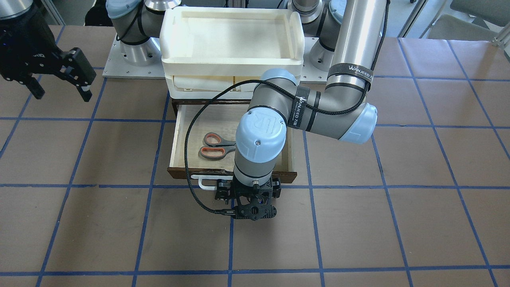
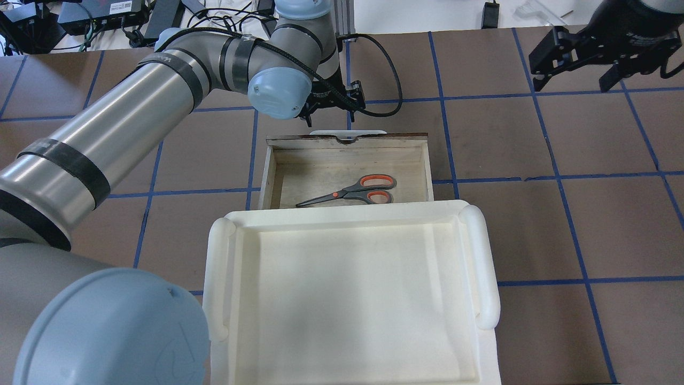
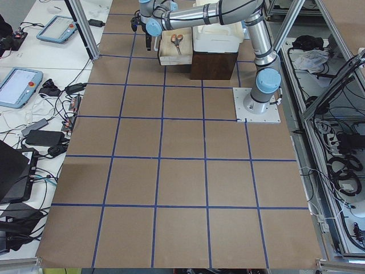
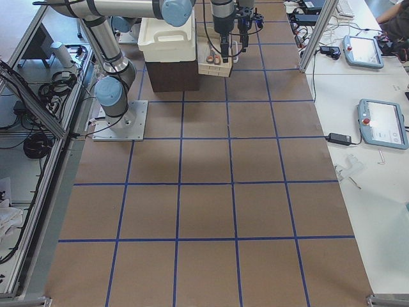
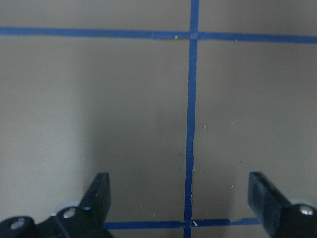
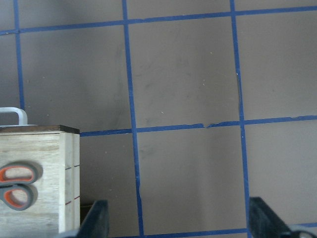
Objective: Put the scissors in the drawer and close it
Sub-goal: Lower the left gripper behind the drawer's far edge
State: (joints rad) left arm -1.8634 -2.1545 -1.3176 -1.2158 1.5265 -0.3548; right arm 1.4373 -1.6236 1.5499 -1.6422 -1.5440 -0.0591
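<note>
Your dark-grey, orange-lined scissors [image 2: 355, 191] lie flat, blades together, in the open plywood drawer [image 2: 278, 166]. The left hand [image 5: 181, 182] and right hand [image 6: 178, 207] both gape empty.

Cream tray unit sitting on a taped brown table

A cream-white plastic tray unit [image 1: 231, 63] is standing near one long edge of the table [image 1: 99, 223], its top tray facing upward. Blue tape lines [image 1: 230, 255] are crossing the brown covering in a grid of squares. A grey teach pendant [image 4: 381, 123] is lying on the white bench [image 4: 358, 204] just beside the table.
</note>
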